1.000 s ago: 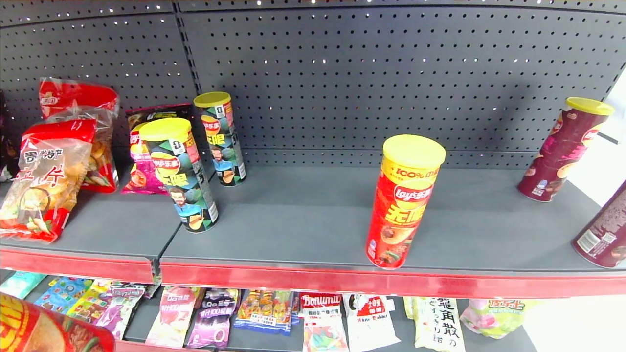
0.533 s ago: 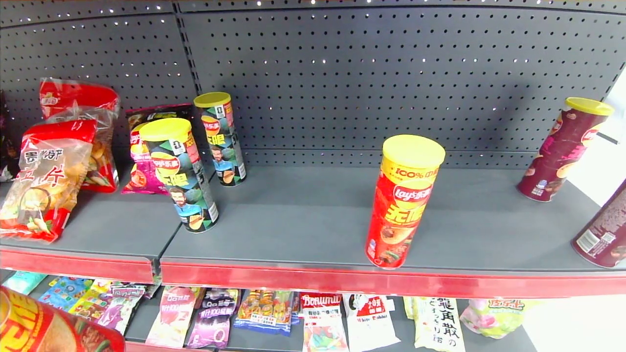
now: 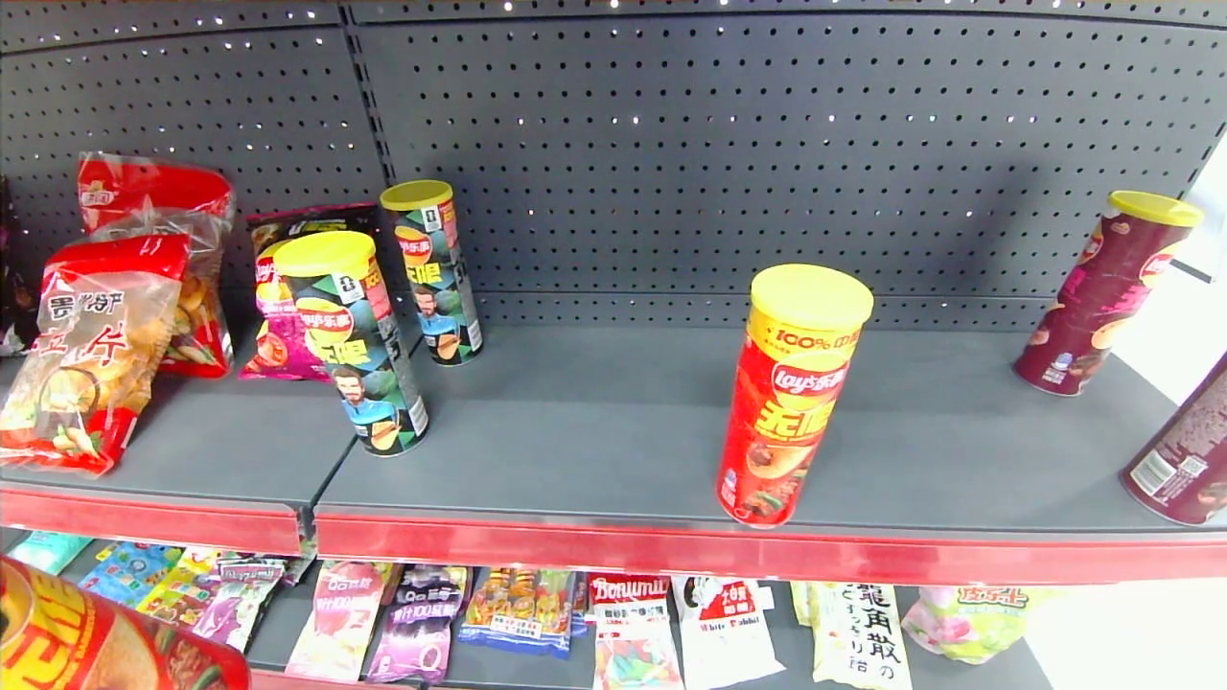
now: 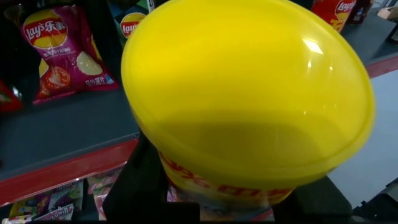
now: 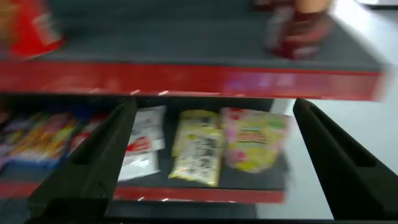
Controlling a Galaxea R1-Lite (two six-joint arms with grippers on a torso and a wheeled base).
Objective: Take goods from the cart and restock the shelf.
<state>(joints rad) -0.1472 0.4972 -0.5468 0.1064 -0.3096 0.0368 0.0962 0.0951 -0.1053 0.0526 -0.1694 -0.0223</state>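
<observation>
Where the head view's lower-left corner cuts it off, we see a held red can [image 3: 96, 642] w/ part of its printed side showing, lower than the front of the upper shelf [image 3: 594, 431]. Our left gripper [image 4: 227, 198] is clenched on it: in the left wrist view the dark fingers [image 4: 140, 186] sit against the can's sides just under its wide yellow lid [image 4: 249, 87].

On the upper shelf, far left, red snack bags [image 3: 91, 355] lean one before the other. Just beside them a purple bag [image 3: 278, 331] stands toward the back panel. Next come two dark cans w/ yellow lids, both upright: the front dark can [image 3: 355, 345] near the shelf seam & the back dark can [image 3: 433, 273] close to the pegboard. Mid-right, a shelved red can [image 3: 791, 398] stands upright near the red front lip, well apart from the rest. Far right are two maroon cans, one [image 3: 1102, 292] toward the back, the other [image 3: 1184, 455] cut by the frame edge.

The lower shelf [image 3: 271, 632] carries a row of flat packets [image 3: 633, 628]. Our right gripper [image 5: 211, 168] is released, fingers spread wide w/ nothing btw them, facing the packets at that shelf's right end.
</observation>
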